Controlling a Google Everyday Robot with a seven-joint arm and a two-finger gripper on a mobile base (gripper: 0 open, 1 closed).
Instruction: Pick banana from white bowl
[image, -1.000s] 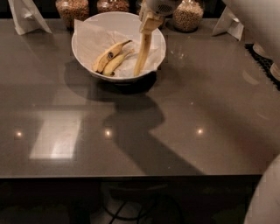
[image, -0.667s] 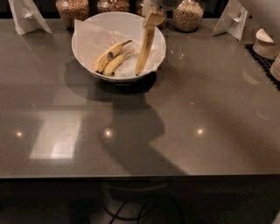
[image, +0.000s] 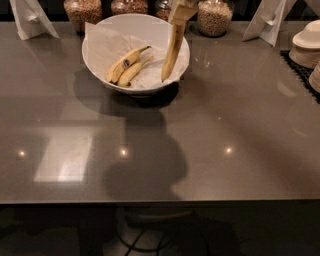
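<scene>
The white bowl stands at the back of the grey table, lined with white paper. My gripper is at the top edge above the bowl's right side, shut on the top of the long yellow banana. The banana hangs nearly upright, its lower tip above the right side of the bowl's inside. Two other bananas stay in the bowl: one with a dark blue sticker and a shorter one beside it.
Glass jars of grain stand behind the bowl. White folded stands sit at the back left and back right. Stacked white dishes sit at the right edge on a black mat.
The gripper has lifted the long banana higher; its lower tip has risen from inside the bowl to about the rim's height.
</scene>
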